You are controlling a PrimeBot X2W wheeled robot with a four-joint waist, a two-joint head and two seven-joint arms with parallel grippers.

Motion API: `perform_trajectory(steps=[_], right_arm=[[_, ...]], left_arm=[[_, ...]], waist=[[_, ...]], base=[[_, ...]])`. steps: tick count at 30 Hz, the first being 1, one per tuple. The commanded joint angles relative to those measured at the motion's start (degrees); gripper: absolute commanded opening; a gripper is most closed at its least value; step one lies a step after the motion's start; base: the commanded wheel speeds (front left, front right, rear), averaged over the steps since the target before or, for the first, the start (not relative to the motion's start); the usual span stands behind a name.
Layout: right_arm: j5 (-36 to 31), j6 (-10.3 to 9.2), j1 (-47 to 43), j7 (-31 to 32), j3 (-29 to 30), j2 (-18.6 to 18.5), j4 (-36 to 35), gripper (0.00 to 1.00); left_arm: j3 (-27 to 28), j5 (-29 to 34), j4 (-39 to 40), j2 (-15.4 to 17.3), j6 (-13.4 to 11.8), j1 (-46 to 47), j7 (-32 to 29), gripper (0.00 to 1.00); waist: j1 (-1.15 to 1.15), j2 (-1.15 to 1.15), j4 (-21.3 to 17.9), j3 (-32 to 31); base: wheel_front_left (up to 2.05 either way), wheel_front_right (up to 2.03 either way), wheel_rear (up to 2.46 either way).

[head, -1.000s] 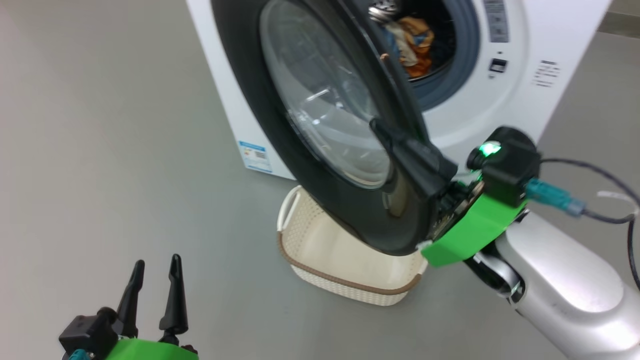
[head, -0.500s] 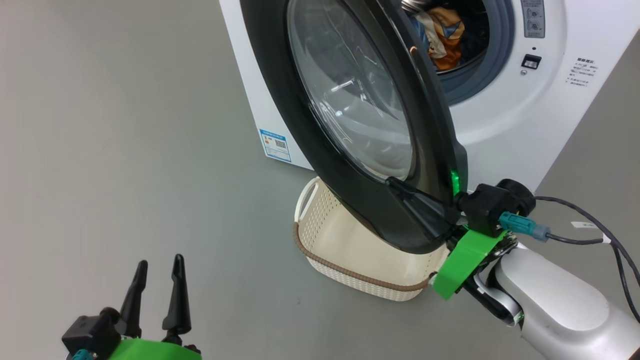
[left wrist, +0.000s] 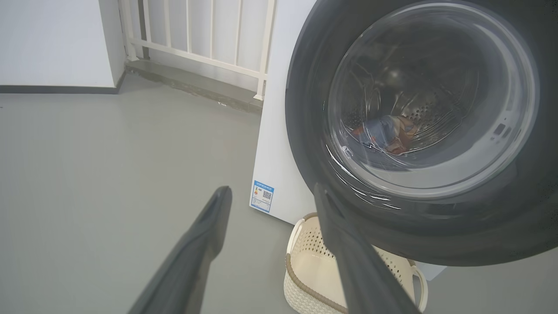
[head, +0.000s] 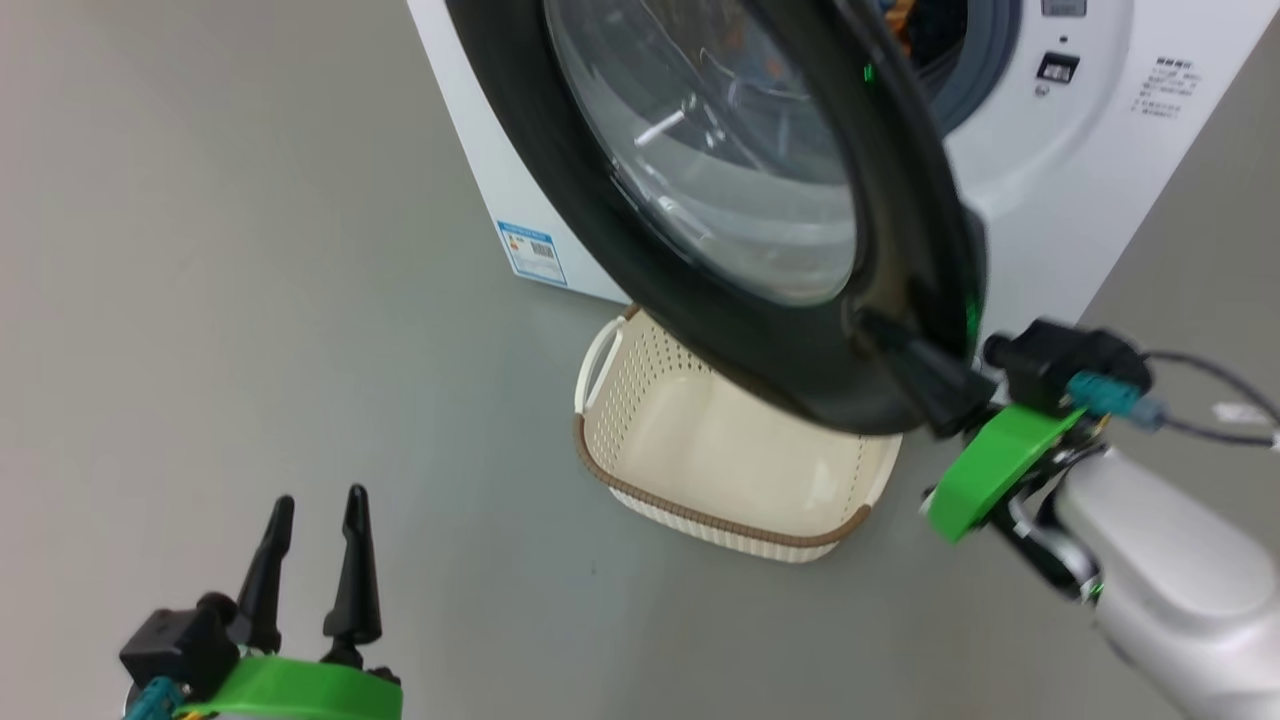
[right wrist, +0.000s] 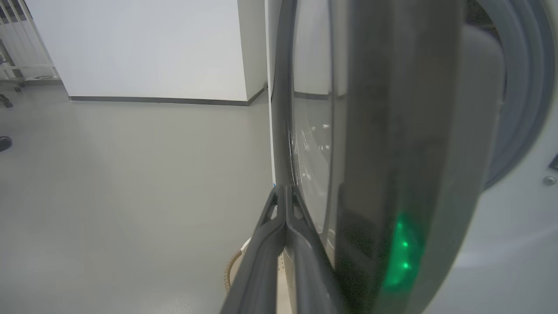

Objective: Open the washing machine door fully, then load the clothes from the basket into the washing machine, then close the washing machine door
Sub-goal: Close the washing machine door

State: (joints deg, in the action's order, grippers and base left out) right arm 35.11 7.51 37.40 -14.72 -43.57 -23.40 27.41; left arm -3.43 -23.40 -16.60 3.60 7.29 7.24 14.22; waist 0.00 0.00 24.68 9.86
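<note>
While the washing machine door point(head: 700, 330) is hanging half-shut above the basket point(head: 700, 520) | my right pincer point(head: 875, 328), clamped shut and empty, is leaning on its five-o'clock rim | I am judging it rigid, heavy, slick: push there, no pinching | left pincer point(head: 318, 497) gaping at seven o'clock

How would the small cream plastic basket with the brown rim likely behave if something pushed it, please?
The perforated cream basket looks empty, so it is probably light and would slide on the smooth grey floor. Its moulded walls look stiff, so it should keep shape. Low and wide, it seems unlikely to tip.
</note>
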Motion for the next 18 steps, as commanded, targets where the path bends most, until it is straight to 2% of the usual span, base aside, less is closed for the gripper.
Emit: perform_trajectory(steps=[1,12,18], right_arm=[[0.28,-0.02,1.37,-0.28,1.06,-1.17,-0.35,0.00],[1.89,-0.02,10.87,-0.28,7.39,-4.99,3.15,0.00],[2.44,-0.02,17.32,-0.28,7.87,-6.83,5.08,0.00]], left_arm=[[1.59,-0.72,1.82,1.33,0.20,2.17,0.78,1.00],[0.67,-0.86,2.92,1.02,0.20,5.42,0.78,1.00],[0.17,-0.62,3.37,0.86,0.20,7.17,0.78,1.00]], waist=[[0.00,0.00,-0.50,1.87],[0.00,0.00,-0.82,10.23],[0.00,0.00,-0.26,14.22]], base=[[0.00,0.00,0.00],[0.00,0.00,0.00],[0.00,0.00,0.00]])
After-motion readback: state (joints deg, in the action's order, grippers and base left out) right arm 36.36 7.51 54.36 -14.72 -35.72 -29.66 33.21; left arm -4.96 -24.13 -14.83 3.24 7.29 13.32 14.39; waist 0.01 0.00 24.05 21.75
